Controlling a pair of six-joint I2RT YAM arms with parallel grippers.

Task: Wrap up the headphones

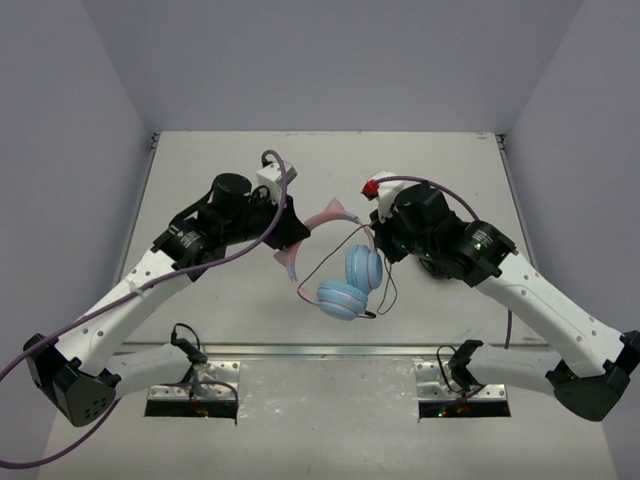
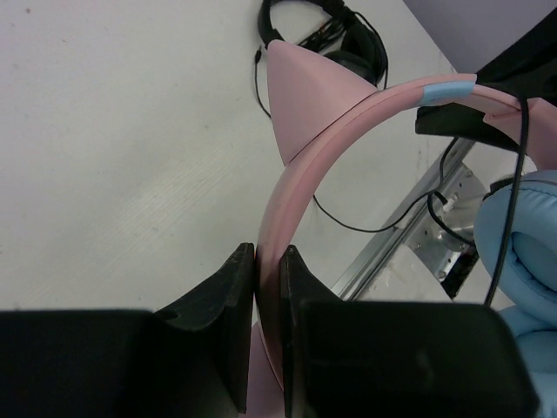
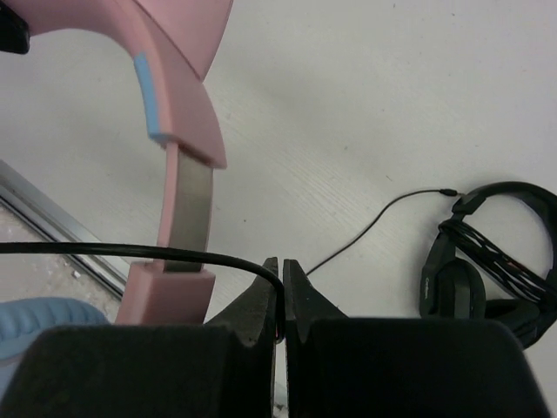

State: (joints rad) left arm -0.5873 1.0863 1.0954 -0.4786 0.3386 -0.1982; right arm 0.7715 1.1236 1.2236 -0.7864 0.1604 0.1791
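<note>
The headphones hang in the air between my two grippers, over the middle of the table. Their pink headband [image 1: 322, 222] has cat ears, and the light blue ear cups [image 1: 350, 285] dangle below it. My left gripper [image 2: 268, 252] is shut on the pink headband [image 2: 348, 122], below one cat ear [image 2: 300, 96]. My right gripper [image 3: 280, 264] is shut on the thin black cable [image 3: 130, 251], beside the headband's metal slider [image 3: 190, 209]. In the top view the cable [image 1: 385, 290] loops loosely around the cups. My left gripper [image 1: 295, 235] and right gripper [image 1: 378, 238] stand close on either side.
All-black headphones [image 3: 487, 252] with their own cable lie on the white table, also visible in the left wrist view [image 2: 339, 35]. A metal rail [image 1: 320, 350] runs along the table's near edge, with the arm bases in front of it. Grey walls enclose the table.
</note>
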